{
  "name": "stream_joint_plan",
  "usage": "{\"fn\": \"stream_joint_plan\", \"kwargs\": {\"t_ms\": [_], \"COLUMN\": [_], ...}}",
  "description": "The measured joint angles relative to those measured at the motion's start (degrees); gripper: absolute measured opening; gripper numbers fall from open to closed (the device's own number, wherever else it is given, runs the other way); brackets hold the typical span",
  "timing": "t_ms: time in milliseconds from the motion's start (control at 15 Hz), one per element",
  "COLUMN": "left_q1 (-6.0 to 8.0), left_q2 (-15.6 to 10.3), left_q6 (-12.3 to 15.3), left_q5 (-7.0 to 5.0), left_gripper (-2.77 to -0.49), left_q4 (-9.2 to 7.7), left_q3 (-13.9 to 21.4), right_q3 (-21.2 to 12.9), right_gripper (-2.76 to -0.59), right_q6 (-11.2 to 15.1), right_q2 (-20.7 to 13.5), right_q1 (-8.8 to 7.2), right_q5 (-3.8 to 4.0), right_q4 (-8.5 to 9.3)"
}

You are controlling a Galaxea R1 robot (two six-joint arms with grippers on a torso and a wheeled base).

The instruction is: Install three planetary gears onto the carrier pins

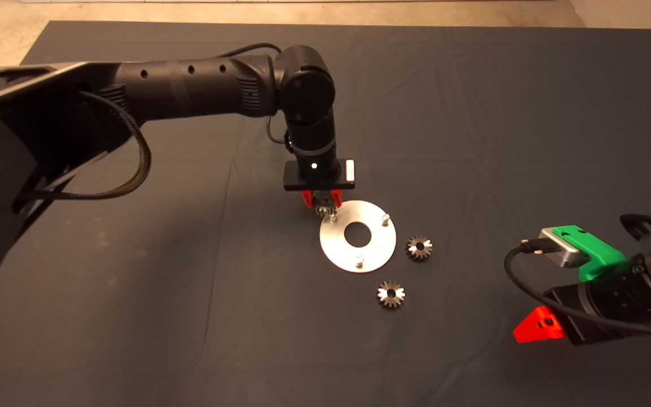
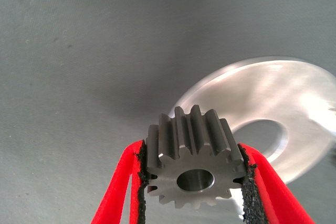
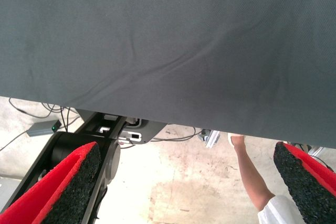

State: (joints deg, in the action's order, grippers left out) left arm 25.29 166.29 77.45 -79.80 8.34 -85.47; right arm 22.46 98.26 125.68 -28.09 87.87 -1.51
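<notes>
Head view: the left arm reaches in over the dark mat [image 1: 133,294], its left gripper [image 1: 321,204] pointing straight down at the 10 o'clock edge of the round silver disc [image 1: 379,249], which lies flat at mid-table. Three carrier pins stand upright on the disc: one under the gripper [image 1: 333,216], one at 2 o'clock [image 1: 385,218], one at 6 o'clock [image 1: 359,260]. Three gears are counted: one pinched in the left gripper, just above the first pin, and two lying flat on the mat, bores facing up, one [image 1: 419,247] just beside the disc at 3 o'clock, the other [image 1: 391,294] near its 5 o'clock edge. The right gripper [image 1: 540,325] waits at the lower right.

Left wrist view: red fingers [image 2: 265,182] clamp the held gear [image 2: 193,165] by its toothed flanks, its centre hole showing on the face toward the camera, with the disc behind.

Right wrist view: the right fingers [image 3: 58,192] stand spread wide over the mat edge; a person's leg [image 3: 252,177] shows on the floor beyond.
</notes>
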Motion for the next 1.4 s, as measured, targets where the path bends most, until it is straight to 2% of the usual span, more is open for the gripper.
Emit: {"fn": "stream_joint_plan", "kwargs": {"t_ms": [133,200,467,733,1000,1200,1400], "left_q1": [2.88,3.78,2.95,2.84,2.82,2.67,0.77], "left_q2": [0.38,0.44,1.05,1.01,1.03,1.03,1.03], "left_q6": [0.0,0.02,0.08,0.17,0.19,0.19,0.14], "left_q5": [0.12,0.22,0.13,-0.18,-0.24,-1.18,-1.65], "left_gripper": [-2.37,-2.37,-2.37,-2.37,-2.37,-2.37,-2.37], "left_q4": [0.01,0.01,-0.63,-0.66,-1.51,-1.67,-1.78], "left_q3": [0.02,0.02,0.07,0.08,0.07,0.07,0.07], "right_q3": [0.0,0.0,0.0,0.0,0.0,0.0,0.0], "right_gripper": [-0.89,-0.89,-0.89,-0.89,-0.89,-0.89,-0.89], "right_q6": [0.0,0.0,0.0,0.0,0.0,0.0,0.0], "right_q2": [0.0,0.0,0.0,0.0,0.02,0.02,0.01], "right_q1": [0.0,0.0,0.0,0.0,0.0,0.0,0.0], "right_q5": [0.0,0.02,0.02,0.02,0.0,0.02,0.0], "right_q4": [0.01,0.02,0.02,0.02,0.02,0.02,0.02]}}
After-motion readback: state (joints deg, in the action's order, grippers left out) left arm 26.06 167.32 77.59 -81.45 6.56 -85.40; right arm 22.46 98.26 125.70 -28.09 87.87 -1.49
